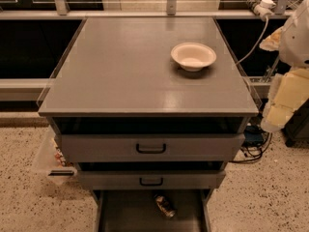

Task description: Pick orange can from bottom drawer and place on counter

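The orange can (164, 205) lies on its side on the dark floor of the open bottom drawer (125, 216), near the drawer's back, just under the middle drawer's front. The counter (130, 66) is the broad grey top of the cabinet above it. My arm comes in at the right edge of the camera view, and the gripper (284, 105) hangs beside the counter's right front corner, well above and to the right of the can and apart from it. It holds nothing that I can see.
A white bowl (193, 56) stands on the counter's right rear part. Two upper drawers with black handles (150, 149) are slightly pulled out. A clear plastic bin (50, 163) hangs at the cabinet's left. Cables and a power strip (258, 6) are at the right.
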You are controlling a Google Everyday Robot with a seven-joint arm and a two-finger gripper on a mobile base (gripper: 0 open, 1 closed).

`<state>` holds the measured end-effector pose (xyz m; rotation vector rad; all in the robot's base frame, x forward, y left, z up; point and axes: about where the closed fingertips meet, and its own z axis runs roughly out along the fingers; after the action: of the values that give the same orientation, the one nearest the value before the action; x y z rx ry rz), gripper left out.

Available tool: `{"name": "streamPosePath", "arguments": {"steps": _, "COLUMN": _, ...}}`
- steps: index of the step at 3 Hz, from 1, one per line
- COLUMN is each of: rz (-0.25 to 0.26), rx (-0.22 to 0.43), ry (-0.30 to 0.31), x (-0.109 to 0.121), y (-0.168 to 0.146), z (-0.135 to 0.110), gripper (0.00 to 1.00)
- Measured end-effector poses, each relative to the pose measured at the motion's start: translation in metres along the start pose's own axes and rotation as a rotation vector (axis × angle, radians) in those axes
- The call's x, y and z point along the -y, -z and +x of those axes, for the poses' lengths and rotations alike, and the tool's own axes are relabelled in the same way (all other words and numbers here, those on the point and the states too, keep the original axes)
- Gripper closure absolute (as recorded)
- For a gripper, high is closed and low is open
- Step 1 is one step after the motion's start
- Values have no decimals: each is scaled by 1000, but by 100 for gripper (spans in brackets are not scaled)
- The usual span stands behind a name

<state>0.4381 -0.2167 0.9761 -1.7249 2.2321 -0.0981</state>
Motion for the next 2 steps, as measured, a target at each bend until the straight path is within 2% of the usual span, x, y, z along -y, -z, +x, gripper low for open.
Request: {"name": "streamPosePath", "arguments": {"steps": 2, "rz": 4, "rx": 9, "ry": -16, "x": -4, "y": -6, "z": 3, "gripper": 0}}
